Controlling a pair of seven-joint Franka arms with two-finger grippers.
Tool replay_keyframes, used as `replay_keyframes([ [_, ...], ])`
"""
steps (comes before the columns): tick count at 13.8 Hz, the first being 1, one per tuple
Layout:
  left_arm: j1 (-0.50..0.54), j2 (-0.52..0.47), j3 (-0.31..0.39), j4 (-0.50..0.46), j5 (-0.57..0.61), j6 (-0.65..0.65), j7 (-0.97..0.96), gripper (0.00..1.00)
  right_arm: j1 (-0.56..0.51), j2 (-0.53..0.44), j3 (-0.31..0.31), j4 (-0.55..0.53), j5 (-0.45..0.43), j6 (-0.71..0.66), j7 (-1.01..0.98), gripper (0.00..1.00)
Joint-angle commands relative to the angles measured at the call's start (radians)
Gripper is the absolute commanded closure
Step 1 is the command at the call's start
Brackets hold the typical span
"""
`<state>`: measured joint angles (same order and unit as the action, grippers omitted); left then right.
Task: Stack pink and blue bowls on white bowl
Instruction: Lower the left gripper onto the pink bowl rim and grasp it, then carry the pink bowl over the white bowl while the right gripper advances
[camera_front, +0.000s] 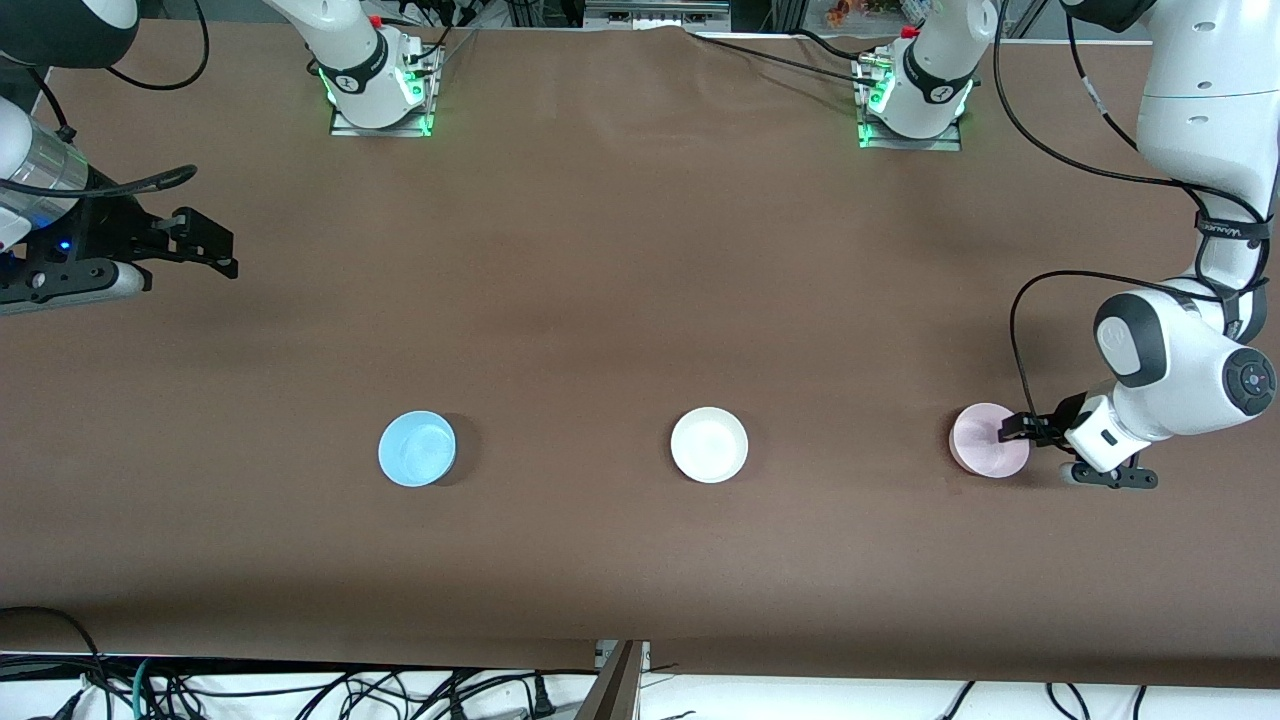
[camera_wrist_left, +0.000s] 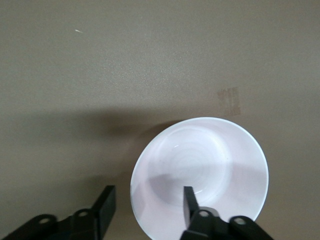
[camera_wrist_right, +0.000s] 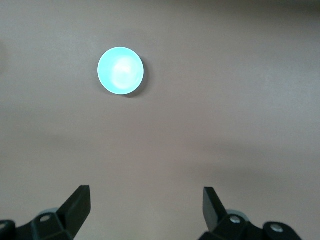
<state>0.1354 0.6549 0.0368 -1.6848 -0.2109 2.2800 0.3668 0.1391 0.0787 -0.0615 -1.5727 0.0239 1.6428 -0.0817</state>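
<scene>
Three bowls are lined up in a row on the brown table (camera_front: 620, 250), well apart from one another, so nothing has been stacked yet. The white bowl (camera_front: 709, 445) is sat in the middle and is empty, the blue bowl (camera_front: 417, 449) is found toward the right arm's end, and the pink bowl (camera_front: 989, 440) toward the left arm's end.

The left gripper (camera_front: 1012, 431) is placed down at the pink bowl, with the rim straddled: in the left wrist view one finger (camera_wrist_left: 190, 205) is seen inside the bowl (camera_wrist_left: 200, 170) and the other outside it, a gap being left between them, so the rim isn't pinched yet as far as can be told. The pickup looks to be only just started.

The right gripper (camera_front: 205, 248) is held up in the air over bare table at its own end, fingers spread wide and nothing carried; that arm is parked for now.

Both bowls are left to be lifted and set onto the white one
</scene>
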Motion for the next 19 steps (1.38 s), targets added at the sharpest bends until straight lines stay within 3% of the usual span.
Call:
replay_keyframes([
  [1, 0.007, 0.000, 0.000, -0.012, -0.028, 0.015, 0.055, 0.71, 0.001, -0.016, 0.000, -0.009, 0.001, -0.003, 0.013, 0.01],
  [7, 0.013, 0.008, 0.002, -0.009, -0.031, 0.012, 0.066, 1.00, 0.001, -0.016, -0.001, -0.009, 0.001, -0.001, 0.011, 0.01],
  [14, -0.083, -0.035, -0.015, 0.118, -0.100, -0.220, -0.075, 1.00, -0.001, -0.011, -0.001, -0.004, -0.012, 0.022, 0.007, 0.01],
  [16, -0.120, -0.032, -0.066, 0.125, -0.187, -0.223, -0.185, 1.00, 0.002, -0.011, 0.002, -0.003, -0.015, 0.029, 0.011, 0.01],
  [19, -0.233, -0.012, -0.109, 0.169, -0.205, -0.211, -0.310, 1.00, -0.004, -0.007, 0.000, -0.003, 0.002, 0.031, 0.016, 0.01],
])
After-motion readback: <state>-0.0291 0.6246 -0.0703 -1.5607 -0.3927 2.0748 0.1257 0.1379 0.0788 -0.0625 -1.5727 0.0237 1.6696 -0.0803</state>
